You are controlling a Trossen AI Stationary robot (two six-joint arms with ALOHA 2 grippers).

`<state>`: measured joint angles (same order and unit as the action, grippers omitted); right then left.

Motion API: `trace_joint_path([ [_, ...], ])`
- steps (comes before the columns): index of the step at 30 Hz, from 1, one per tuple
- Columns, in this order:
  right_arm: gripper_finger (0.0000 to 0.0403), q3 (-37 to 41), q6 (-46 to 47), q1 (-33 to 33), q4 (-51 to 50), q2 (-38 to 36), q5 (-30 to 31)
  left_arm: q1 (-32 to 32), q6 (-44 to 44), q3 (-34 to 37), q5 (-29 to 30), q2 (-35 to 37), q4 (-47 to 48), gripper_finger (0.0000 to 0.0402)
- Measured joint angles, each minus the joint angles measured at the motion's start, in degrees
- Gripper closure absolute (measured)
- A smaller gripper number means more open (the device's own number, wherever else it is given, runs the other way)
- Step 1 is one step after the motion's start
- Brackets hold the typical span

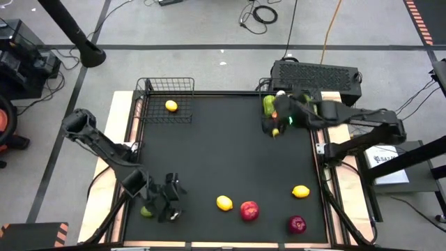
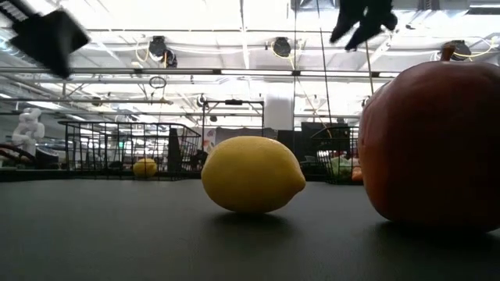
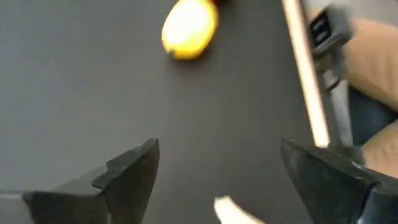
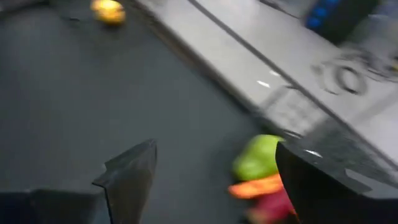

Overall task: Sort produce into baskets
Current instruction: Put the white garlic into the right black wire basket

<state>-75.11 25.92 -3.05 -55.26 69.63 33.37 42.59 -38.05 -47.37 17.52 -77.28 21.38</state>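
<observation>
High view: both arms work the sorting table.
Left gripper [image 1: 169, 199] spread near front; right gripper [image 1: 279, 125] spread by far-right basket [image 1: 287, 97].

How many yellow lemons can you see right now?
3: one yellow lemon inside the left black wire basket, one near the front edge, one front right. Others may hide under the right arm.

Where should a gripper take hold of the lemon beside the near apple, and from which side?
Grip the lemon across its short middle, coming straight down. It lies on its side with pointed ends, and open mat flanks it; the apple sits close on one side only.
</observation>
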Motion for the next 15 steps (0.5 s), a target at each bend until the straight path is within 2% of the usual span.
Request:
trace_joint_path([
  [4, 0.0085, 0.00, 3.81, 12.08, 1.92, 2.03, 5.14, 3.28, -14.34, 0.02, 1.33, -0.24, 9.58, 0.0059],
  [7, 0.0085, 0.01, 3.77, 18.55, 5.06, 5.95, 9.68, 5.95, -22.21, 0.02, 0.04, -0.24, 12.05, 0.0059],
  [15, 0.0085, 0.02, -0.05, 25.79, 14.08, 17.48, 11.45, 12.43, -32.84, 0.02, -0.94, -0.24, 9.05, 0.0059],
])
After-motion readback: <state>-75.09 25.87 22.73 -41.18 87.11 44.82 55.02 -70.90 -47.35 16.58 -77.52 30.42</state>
